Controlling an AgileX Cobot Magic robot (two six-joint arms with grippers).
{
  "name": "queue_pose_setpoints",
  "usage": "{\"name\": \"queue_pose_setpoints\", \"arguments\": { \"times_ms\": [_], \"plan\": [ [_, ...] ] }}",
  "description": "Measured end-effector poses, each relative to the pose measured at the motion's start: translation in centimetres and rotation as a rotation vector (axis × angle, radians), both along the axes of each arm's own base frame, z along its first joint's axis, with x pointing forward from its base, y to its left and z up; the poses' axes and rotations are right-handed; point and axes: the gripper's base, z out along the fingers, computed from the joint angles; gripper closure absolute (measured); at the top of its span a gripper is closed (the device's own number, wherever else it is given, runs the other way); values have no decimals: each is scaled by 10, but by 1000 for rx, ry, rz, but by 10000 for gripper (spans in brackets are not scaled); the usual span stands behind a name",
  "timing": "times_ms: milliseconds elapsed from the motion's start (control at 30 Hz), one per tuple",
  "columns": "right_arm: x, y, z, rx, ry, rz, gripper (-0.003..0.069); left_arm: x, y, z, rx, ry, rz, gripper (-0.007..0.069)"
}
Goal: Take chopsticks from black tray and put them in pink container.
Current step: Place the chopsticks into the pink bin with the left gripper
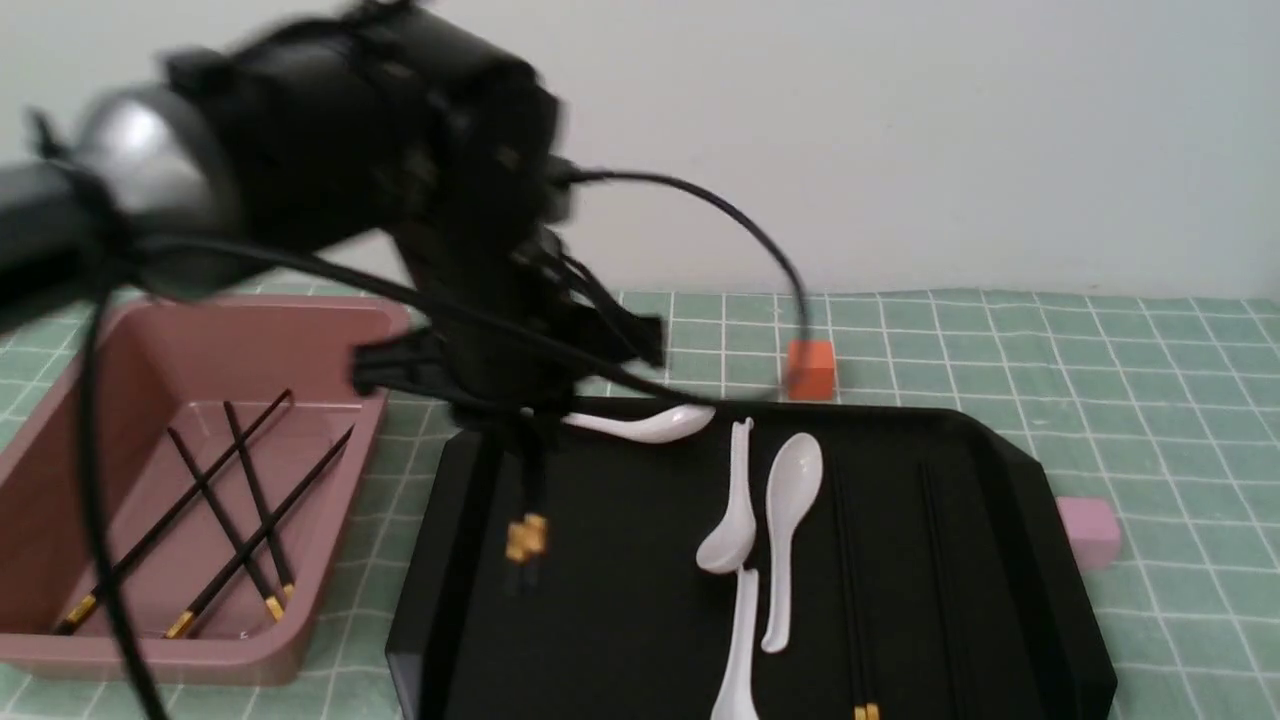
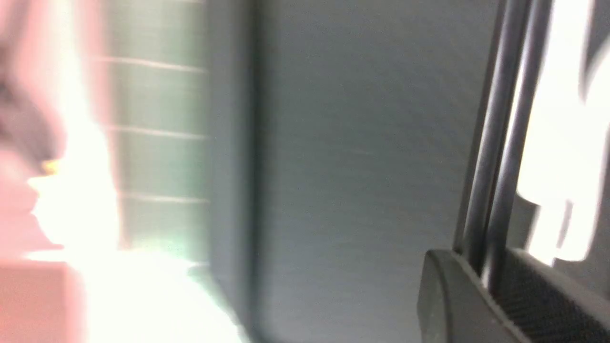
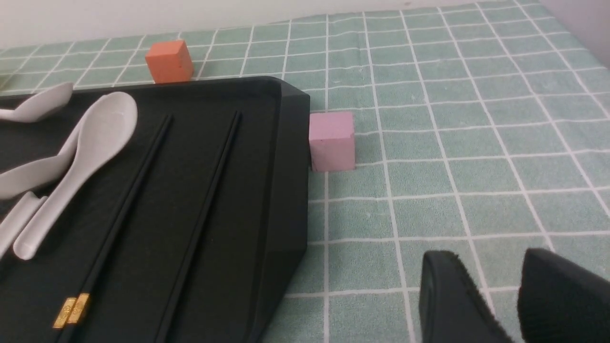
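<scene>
Chopsticks [image 1: 230, 520], four of them, lie crossed in the pink container [image 1: 150, 340] at far left. Next over, my left end effector [image 1: 505, 410] is clamped on a pair [image 1: 525, 535] hanging gold ends down above the black tray [image 1: 620, 620], so I judge I'm mid-carry. The next move calls for swinging left over the container and releasing. Two more pairs of chopsticks [image 3: 128, 190] lie on the tray's right side. My right end effector [image 3: 491, 271], jaws slightly apart and empty, hovers over the table [image 3: 429, 143].

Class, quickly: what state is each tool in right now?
Left tool: closed on the chopsticks.
Right tool: open, empty.
</scene>
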Motion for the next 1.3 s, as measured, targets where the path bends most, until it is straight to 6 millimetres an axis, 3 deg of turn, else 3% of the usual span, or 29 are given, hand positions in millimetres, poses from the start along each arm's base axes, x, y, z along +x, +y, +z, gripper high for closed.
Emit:
{"name": "queue_pose_setpoints", "arguments": {
  "times_ms": [33, 100, 133, 267, 433, 533, 833, 1067, 1300],
  "plan": [
    [0, 0, 0, 0, 0, 0, 419, 2, 10, 1, 11, 11, 19, 518],
    [0, 0, 0, 0, 0, 0, 419, 12, 55, 9, 62, 32, 100, 518],
    [0, 0, 0, 0, 0, 0, 419, 13, 59, 10, 69, 30, 101, 518],
    [0, 0, 0, 0, 0, 0, 419, 30, 132, 11, 133, 36, 198, 518],
    [0, 0, 0, 0, 0, 0, 419, 35, 170, 2, 165, 51, 211, 518],
    [0, 0, 0, 0, 0, 0, 419, 39, 177, -13, 178, 49, 182, 518],
    [0, 0, 0, 0, 0, 0, 419, 53, 176, -85, 247, 98, -36, 518],
    [0, 0, 0, 0, 0, 0, 419, 62, 176, -109, 276, 124, -135, 518],
    [0, 0, 0, 0, 0, 0, 419, 64, 175, -114, 271, 132, -141, 507]
  ]
}}
